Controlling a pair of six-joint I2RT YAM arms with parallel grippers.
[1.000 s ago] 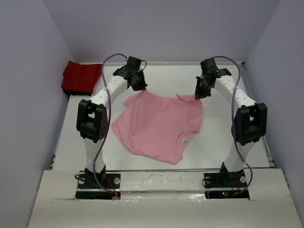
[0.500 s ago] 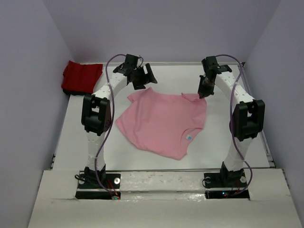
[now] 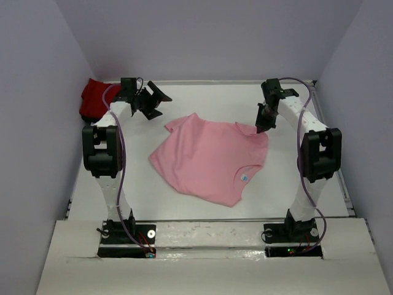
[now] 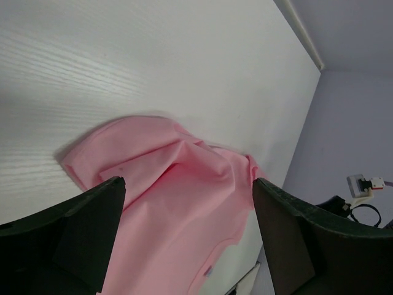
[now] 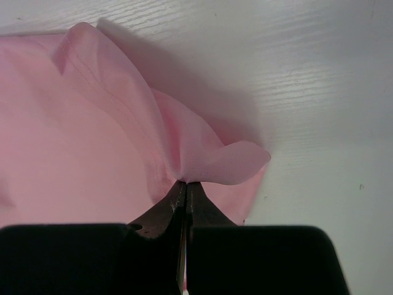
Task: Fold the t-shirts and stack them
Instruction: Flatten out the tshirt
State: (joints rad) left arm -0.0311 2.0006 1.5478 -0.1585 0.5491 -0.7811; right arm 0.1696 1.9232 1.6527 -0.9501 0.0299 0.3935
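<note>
A light pink t-shirt (image 3: 212,157) lies spread in the middle of the white table (image 3: 202,98), also visible in the left wrist view as the pink t-shirt (image 4: 166,203). A deep red t-shirt (image 3: 98,98) lies folded at the back left corner. My right gripper (image 3: 262,126) is shut on the pink shirt's back right corner (image 5: 202,153), pinching a fold of cloth. Well clear of the pink cloth, my left gripper (image 3: 153,101) hangs open and empty over the back left of the table. Its fingers (image 4: 61,239) stand wide apart.
Lilac walls close the table in on the left, back and right. The table's raised rim (image 4: 301,34) runs along the far edge. Both arm bases stand at the near edge.
My left gripper has let go of the pink shirt's back left corner, opened and swung left toward the red shirt. The pink shirt has settled flatter. The right gripper has kept its grip.
</note>
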